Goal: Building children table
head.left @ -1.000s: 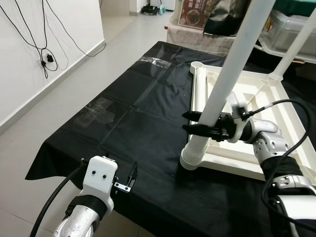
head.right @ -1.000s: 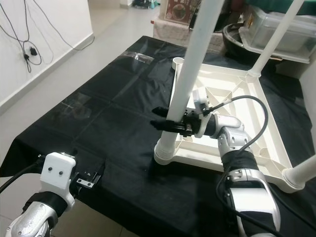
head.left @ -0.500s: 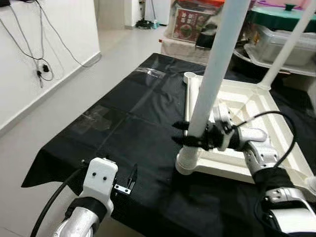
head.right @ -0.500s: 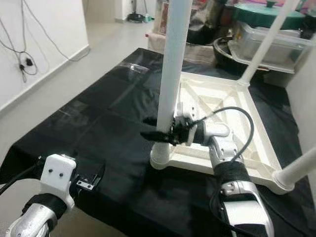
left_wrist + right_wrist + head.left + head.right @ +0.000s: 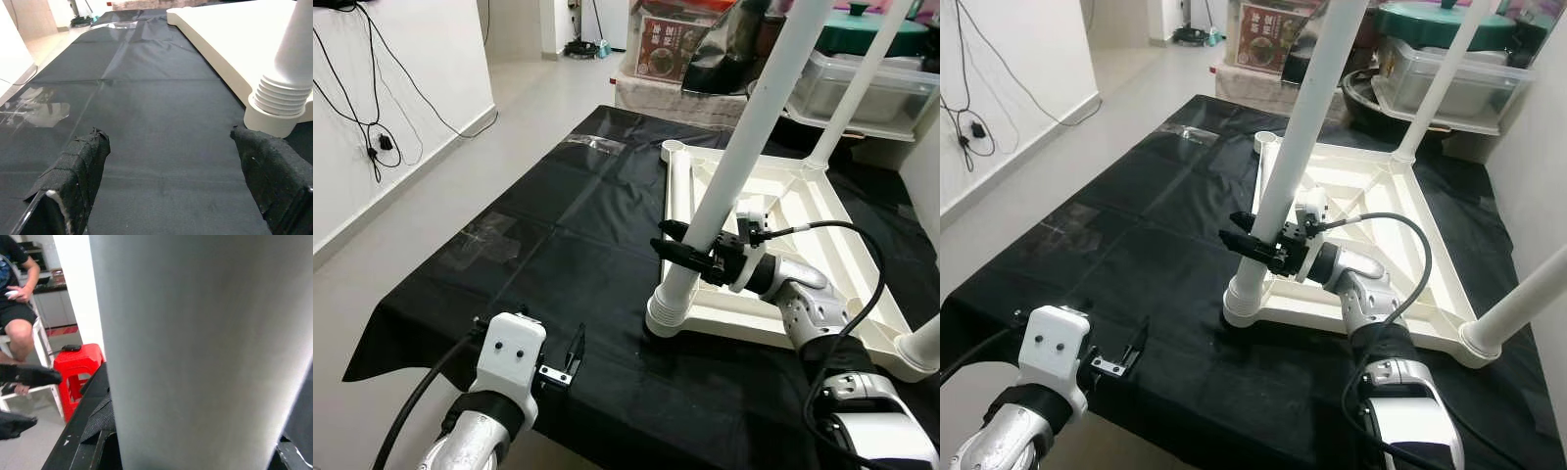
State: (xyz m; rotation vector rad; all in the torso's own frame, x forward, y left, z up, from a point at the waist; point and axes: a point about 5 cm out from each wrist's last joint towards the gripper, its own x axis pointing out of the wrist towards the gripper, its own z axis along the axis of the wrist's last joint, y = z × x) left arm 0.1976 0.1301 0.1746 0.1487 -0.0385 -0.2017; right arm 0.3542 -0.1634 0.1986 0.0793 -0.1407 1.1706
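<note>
My right gripper (image 5: 690,253) stays clamped around the white leg (image 5: 734,166); below it, the leg's ribbed foot now seats upright in the upturned tabletop (image 5: 822,211) corner. My left gripper (image 5: 176,161), fingers apart, idles.

A lived-in home: pale tiled floor (image 5: 421,206), white wall with dangling black cables (image 5: 374,127), stacked plastic storage boxes (image 5: 862,83) and a green-lidded pot (image 5: 1435,20). A red plastic stool (image 5: 78,369) stands beside a seated person (image 5: 17,308).

White wall (image 5: 401,59), pale floor (image 5: 460,166)
</note>
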